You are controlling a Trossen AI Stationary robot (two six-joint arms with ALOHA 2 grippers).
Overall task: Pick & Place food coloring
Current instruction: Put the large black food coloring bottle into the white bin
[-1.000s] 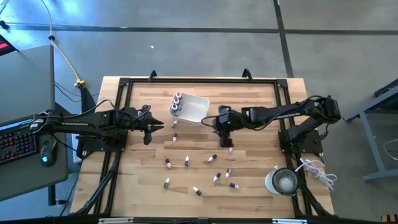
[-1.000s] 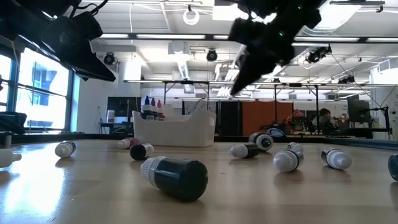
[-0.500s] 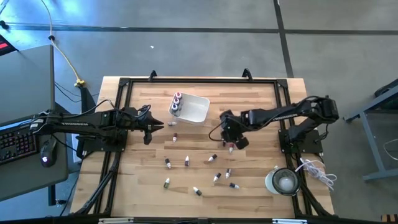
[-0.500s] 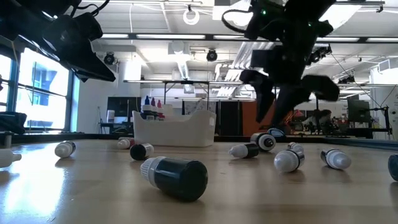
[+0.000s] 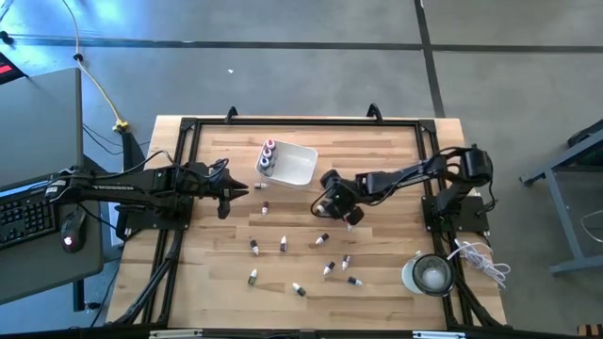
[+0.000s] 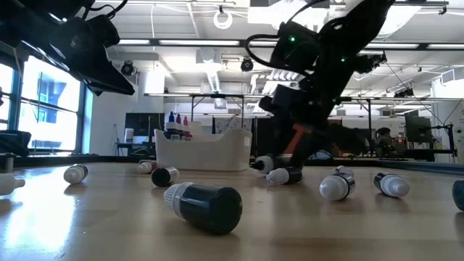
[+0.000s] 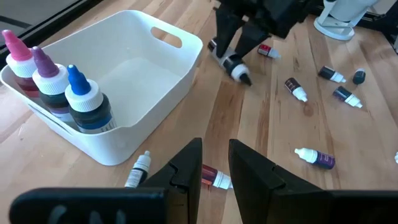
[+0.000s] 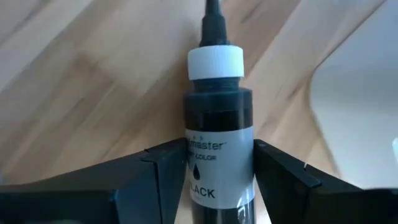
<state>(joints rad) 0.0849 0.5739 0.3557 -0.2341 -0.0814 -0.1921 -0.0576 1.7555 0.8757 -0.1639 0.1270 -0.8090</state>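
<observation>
Several small food coloring bottles lie on their sides across the wooden table, among them one [image 5: 283,245] near the middle and one [image 6: 206,206] close to the low camera. Three stand upright in the white tray [image 5: 300,168], at its left end [image 7: 56,87]. My right gripper [image 5: 332,200] is low over the table, right of the tray, and open. Its fingers stand astride a black bottle [image 8: 219,124] with a white collar that lies flat on the wood [image 7: 231,65]. My left gripper [image 5: 247,188] hovers left of the tray, its fingers [image 7: 214,165] a narrow gap apart. My right gripper's fingers [image 8: 165,174] stand close on either side of the black bottle's labelled body [image 8: 217,155], along its length, coming down slanting from the table's right. The bottle lies on the table. Whether the fingers touch it, I cannot tell.
A round clear container [image 5: 431,274] sits at the table's near right corner. Loose bottles [image 5: 330,268] are scattered over the near half of the table, and two [image 7: 214,179] lie just below my left gripper. A black frame [image 5: 301,122] runs around the table.
My right gripper has come down from well above the table to just over the wood, swinging first toward the near edge, then back toward the left, and turning at the wrist. It now stands astride the black bottle.
</observation>
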